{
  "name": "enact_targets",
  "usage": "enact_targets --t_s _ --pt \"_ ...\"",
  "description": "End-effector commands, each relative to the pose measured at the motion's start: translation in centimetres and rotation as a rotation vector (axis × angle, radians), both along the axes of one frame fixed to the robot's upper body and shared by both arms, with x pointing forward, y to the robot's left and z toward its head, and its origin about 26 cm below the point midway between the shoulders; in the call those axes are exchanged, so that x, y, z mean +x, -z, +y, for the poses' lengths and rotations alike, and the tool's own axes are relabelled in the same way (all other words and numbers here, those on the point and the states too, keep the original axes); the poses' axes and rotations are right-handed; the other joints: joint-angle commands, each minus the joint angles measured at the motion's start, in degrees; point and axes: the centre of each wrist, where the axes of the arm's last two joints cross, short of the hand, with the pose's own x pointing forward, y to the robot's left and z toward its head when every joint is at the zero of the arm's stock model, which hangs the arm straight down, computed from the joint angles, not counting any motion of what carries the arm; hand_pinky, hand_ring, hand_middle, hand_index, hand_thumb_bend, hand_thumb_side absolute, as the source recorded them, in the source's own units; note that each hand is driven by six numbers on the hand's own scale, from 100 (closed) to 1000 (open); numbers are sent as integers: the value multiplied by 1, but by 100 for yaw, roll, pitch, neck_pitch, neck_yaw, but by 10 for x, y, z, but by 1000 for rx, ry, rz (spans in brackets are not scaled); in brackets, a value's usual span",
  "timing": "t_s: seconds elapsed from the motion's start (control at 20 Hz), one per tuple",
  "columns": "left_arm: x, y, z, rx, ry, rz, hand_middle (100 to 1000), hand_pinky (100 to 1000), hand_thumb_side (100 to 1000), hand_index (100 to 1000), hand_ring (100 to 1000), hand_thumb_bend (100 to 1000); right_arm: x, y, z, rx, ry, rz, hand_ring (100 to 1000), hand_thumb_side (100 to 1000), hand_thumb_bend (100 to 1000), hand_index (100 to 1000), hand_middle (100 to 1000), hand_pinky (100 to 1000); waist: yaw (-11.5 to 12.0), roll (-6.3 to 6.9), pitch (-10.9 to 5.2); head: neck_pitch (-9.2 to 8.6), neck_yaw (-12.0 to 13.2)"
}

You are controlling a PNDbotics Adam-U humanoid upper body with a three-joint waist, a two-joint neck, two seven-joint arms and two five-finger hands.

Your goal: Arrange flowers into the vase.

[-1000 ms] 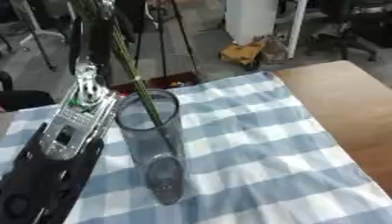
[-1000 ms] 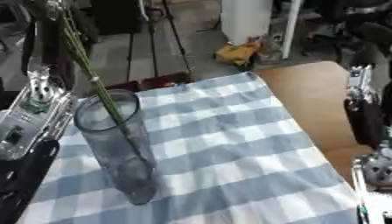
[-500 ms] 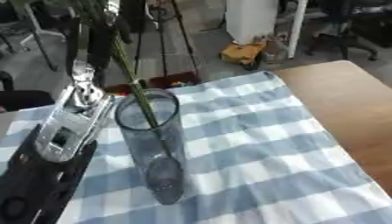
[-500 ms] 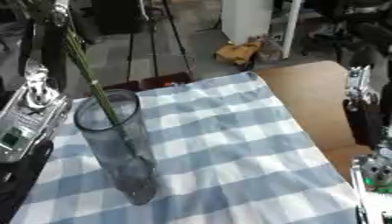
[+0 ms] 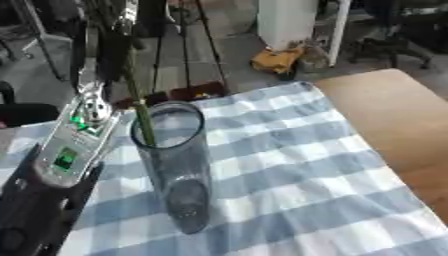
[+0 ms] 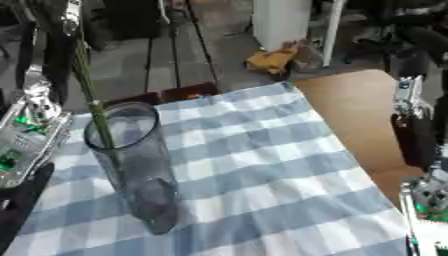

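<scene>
Stems (image 5: 136, 105) sit a touch lower and more upright than a second ago: they slanted down into the vase then, now their lower ends are inside the vase (image 5: 178, 165) at the rim's 9 o'clock side. Left arm (image 5: 66, 150) has also shifted slightly toward 8 o'clock; cloth and vase haven't moved.

Status:
- Vase stands upright on the blue-and-white checked cloth (image 5: 289, 165), left of centre, table (image 5: 394, 120) bare wood at 3 o'clock
- Green stems run from inside the glass up toward 11 o'clock and out of the top of the view; blooms are not visible
- Left hand (image 6: 72, 12) is at the top edge, around 11 o'clock, where the stems leave the frame; it looks like it is holding them, but I cannot tell whether the fingers are curled or straight
- Right arm (image 6: 416, 145) shows only in the right eye view at 3 to 5 o'clock, off the cloth, idle; the hand itself is visible at the edge

Progress, my read: insertion is under way, not finished. Stem ends are past the rim but don't appear to reach the bottom. Left to do: lower the bunch fully, let go, withdraw the arm. No other flowers visible on the table, so this may be the last bunch
</scene>
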Motion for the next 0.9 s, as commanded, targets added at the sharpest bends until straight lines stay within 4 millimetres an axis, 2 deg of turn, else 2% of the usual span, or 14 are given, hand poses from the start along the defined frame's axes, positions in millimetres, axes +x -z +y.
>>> enact_targets --t_s 0.05,0.6,0.9 --pt "1 -10 9 20 -20 -19 443 181 902 388 429 259 -3 -9 -2 -8 5 -32 825 907 100 812 571 857 9 -38 -96 -7 -11" --pt "3 -4 15 71 -36 19 535 244 936 451 514 225 -3 -9 -2 -2 10 -36 825 908 100 813 568 857 17 -30 -100 -52 -41" --pt "3 -1 22 78 -62 -2 540 249 938 454 518 212 -3 -9 -2 0 11 -36 825 909 100 813 567 857 33 -32 -97 -71 -65"
